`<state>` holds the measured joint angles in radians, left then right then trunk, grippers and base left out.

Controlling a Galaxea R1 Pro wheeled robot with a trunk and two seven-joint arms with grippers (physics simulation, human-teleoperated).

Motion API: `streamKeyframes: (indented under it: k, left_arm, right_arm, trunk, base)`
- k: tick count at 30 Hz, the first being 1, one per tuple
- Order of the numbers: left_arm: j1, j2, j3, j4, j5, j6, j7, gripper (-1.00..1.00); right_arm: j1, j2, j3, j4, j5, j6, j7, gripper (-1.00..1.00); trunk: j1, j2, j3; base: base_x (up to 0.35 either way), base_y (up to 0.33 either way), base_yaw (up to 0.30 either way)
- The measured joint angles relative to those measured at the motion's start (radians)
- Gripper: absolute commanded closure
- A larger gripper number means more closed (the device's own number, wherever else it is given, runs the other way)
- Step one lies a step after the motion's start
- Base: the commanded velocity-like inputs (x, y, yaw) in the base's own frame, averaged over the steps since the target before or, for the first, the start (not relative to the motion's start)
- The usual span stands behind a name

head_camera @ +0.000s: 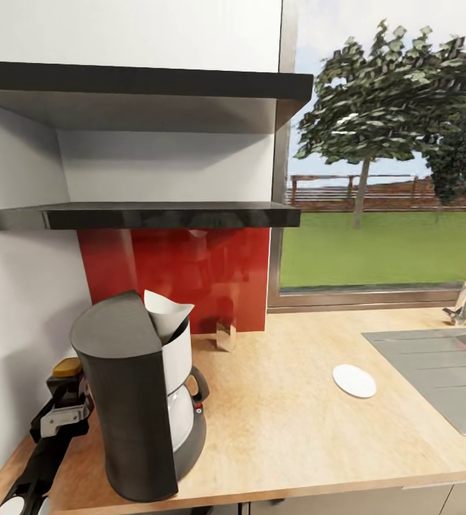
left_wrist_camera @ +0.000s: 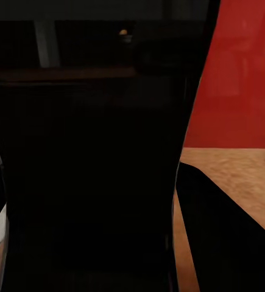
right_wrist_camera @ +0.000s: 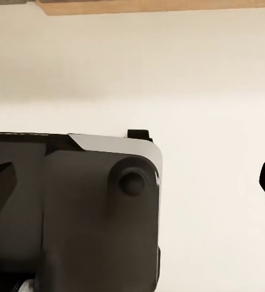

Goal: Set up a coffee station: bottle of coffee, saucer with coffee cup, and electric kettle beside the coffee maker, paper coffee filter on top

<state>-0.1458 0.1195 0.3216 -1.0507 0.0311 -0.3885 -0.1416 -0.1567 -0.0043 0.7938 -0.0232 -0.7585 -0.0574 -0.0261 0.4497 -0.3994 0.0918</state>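
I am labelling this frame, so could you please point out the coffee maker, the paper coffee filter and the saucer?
coffee maker [head_camera: 129,400]: head view, on its dark front body.
paper coffee filter [head_camera: 167,312]: head view, on the white paper standing out of the machine's top.
saucer [head_camera: 354,380]: head view, on the middle of the white disc.

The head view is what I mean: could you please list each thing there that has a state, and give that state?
Coffee maker: upright on the countertop.
Paper coffee filter: sitting in the top of the coffee maker, sticking up.
Saucer: flat on the countertop, apart from the coffee maker, nothing on it.
Shelf: nothing seen on it from this low angle.
Left gripper: beside the coffee maker, jaws hidden.
Faucet: no water seen running.
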Motion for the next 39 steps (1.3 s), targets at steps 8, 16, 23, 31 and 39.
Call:
streamKeyframes:
  k: [8,16,23,31,39]
  left_arm:
    - [0.004,-0.002,-0.002,0.006,0.0,-0.001,-0.001,1.0]
    - [0.005,0.005,0.001,0.075,0.0,-0.015,0.0,1.0]
    - [0.005,0.004,0.0,0.083,-0.001,-0.018,0.0,-1.0]
    - [0.005,0.002,0.0,0.084,-0.001,-0.02,0.001,-1.0]
    - [0.005,0.004,0.001,0.084,-0.001,-0.021,0.001,-1.0]
  right_arm:
    - [0.0,0.0,0.0,0.001,0.0,0.0,0.0,-1.0]
    - [0.0,0.0,0.0,0.002,0.0,0.0,0.0,-1.0]
    - [0.0,0.0,0.0,0.002,0.0,0.0,0.0,-1.0]
    - [0.0,0.0,0.0,0.002,0.0,0.0,0.0,-1.0]
    - [0.0,0.0,0.0,0.002,0.0,0.0,0.0,-1.0]
  trunk:
    - [0.0,0.0,0.0]
    - [0.0,0.0,0.0]
    - [0.0,0.0,0.0]
    - [0.0,0.0,0.0]
    - [0.0,0.0,0.0]
  base:
    - [0.0,0.0,0.0]
    - [0.0,0.0,0.0]
    - [0.0,0.0,0.0]
    - [0.0,0.0,0.0]
    - [0.0,0.0,0.0]
